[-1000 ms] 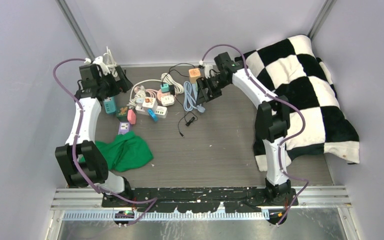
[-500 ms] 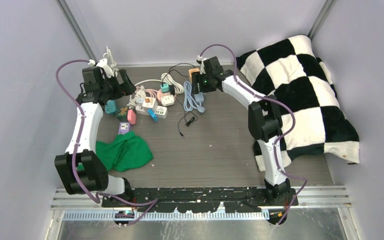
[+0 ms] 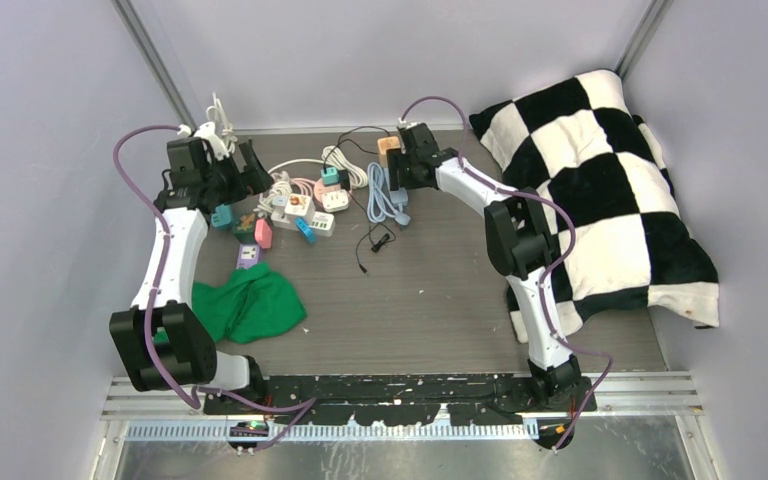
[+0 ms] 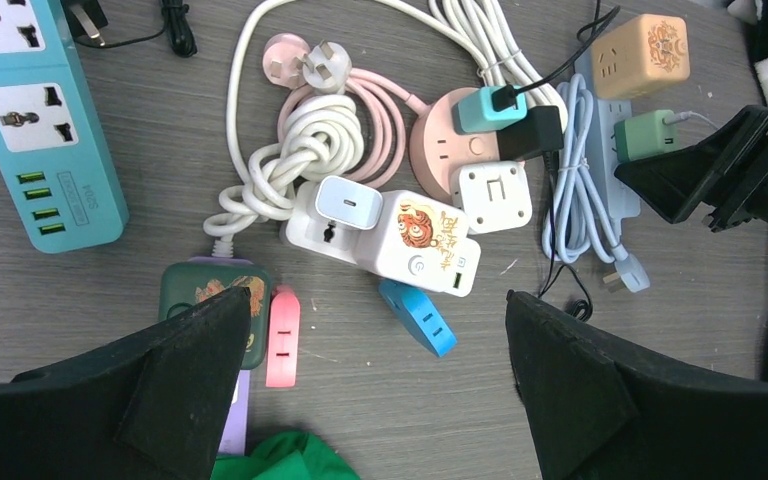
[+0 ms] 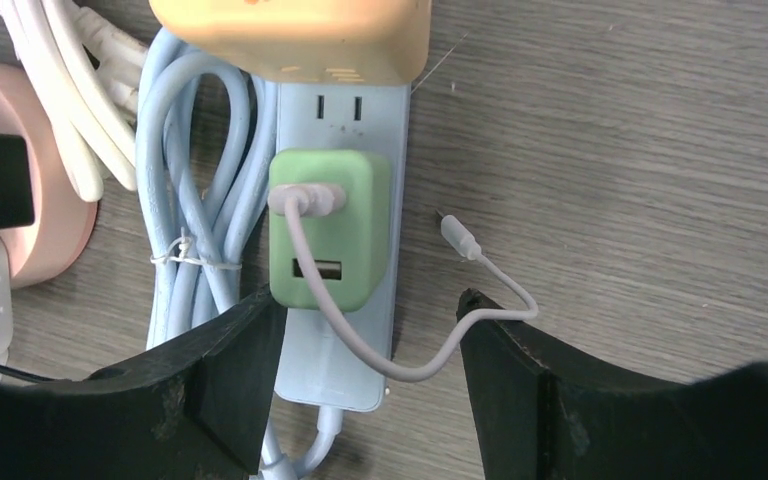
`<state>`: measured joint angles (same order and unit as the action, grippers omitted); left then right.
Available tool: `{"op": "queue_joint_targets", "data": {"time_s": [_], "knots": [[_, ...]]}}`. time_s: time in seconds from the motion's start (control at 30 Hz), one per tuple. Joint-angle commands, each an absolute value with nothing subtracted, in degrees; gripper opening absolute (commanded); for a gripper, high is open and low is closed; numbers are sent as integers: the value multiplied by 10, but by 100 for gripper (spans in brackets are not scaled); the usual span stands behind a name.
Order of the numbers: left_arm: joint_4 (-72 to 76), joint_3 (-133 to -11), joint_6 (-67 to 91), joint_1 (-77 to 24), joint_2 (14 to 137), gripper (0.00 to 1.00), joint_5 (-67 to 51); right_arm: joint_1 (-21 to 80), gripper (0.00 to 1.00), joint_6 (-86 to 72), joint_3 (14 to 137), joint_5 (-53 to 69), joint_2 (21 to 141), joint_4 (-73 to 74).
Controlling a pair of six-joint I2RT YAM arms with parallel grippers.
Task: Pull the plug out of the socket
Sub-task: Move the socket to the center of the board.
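A green charger plug (image 5: 330, 225) with a thin white cable sits plugged into a light blue power strip (image 5: 345, 355). My right gripper (image 5: 365, 300) is open just above it, with one finger on each side of the strip's near end, touching nothing. In the left wrist view the green plug (image 4: 643, 135) shows beside the right gripper (image 4: 730, 180). In the top view the right gripper (image 3: 400, 175) covers the plug. My left gripper (image 4: 377, 300) is open and empty, high above the pile of sockets; in the top view it (image 3: 248, 165) is at the back left.
An orange cube socket (image 5: 290, 30) sits at the strip's far end. A pink round socket (image 4: 450, 150), a white cube socket (image 4: 415, 245), a teal strip (image 4: 45, 130) and coiled cords crowd the left. A green cloth (image 3: 250, 300) and a checkered blanket (image 3: 600, 180) lie nearby.
My right gripper has come down over the light blue strip and its green plug. My left gripper has shifted slightly right and stays open.
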<state>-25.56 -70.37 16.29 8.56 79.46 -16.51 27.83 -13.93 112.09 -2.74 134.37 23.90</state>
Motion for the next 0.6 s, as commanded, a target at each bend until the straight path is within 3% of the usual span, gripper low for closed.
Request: {"op": "queue_joint_targets", "data": {"time_s": [0.0,0.2,0.57], "knots": [[-241,-716,175,81,793,100,-169,289,68,-148,1131,-54,1346,203],[-240,-731,178,79,809,100,-176,293,71,-159,1132,32,1353,209],[-230,-734,185,78,822,100,-181,300,71,-134,1127,-29,1365,214]]}}
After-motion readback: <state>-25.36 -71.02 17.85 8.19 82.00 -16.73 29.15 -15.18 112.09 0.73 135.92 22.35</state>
